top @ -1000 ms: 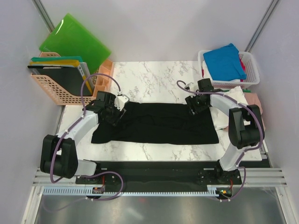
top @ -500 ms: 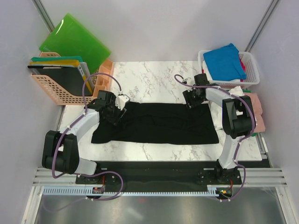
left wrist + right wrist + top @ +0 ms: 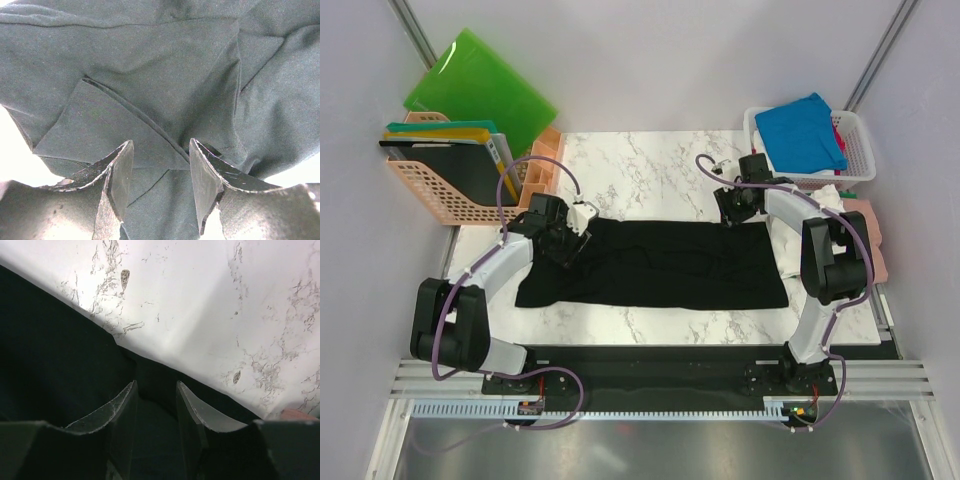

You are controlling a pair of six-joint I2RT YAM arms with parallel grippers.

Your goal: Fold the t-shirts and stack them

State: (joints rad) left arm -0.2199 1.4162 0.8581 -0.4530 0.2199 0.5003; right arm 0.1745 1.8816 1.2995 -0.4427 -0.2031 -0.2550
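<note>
A large black t-shirt (image 3: pixel 655 265) lies spread flat across the marble table (image 3: pixel 640 165). My left gripper (image 3: pixel 563 238) is down on its far left part. In the left wrist view the left gripper (image 3: pixel 161 150) is open, with creased black cloth (image 3: pixel 150 75) lying flat under and between the fingers. My right gripper (image 3: pixel 734 212) is at the shirt's far right corner. In the right wrist view the right gripper (image 3: pixel 156 390) has its jaws apart, straddling the shirt's edge (image 3: pixel 150 375) beside bare marble (image 3: pixel 210 305). A bright blue t-shirt (image 3: pixel 800 130) lies on top of the white basket (image 3: pixel 857 128).
White cloth (image 3: pixel 828 198) and pink cloth (image 3: pixel 868 215) lie at the table's right edge, under the right arm. A peach basket (image 3: pixel 435 195) holding boards stands at the left, with a green board (image 3: pixel 480 85) leaning behind it. A small peach tray (image 3: pixel 542 168) sits beside it.
My right gripper has moved a little farther back, to the shirt's far right corner, and its jaws have narrowed. The left arm and the shirt have hardly moved.
</note>
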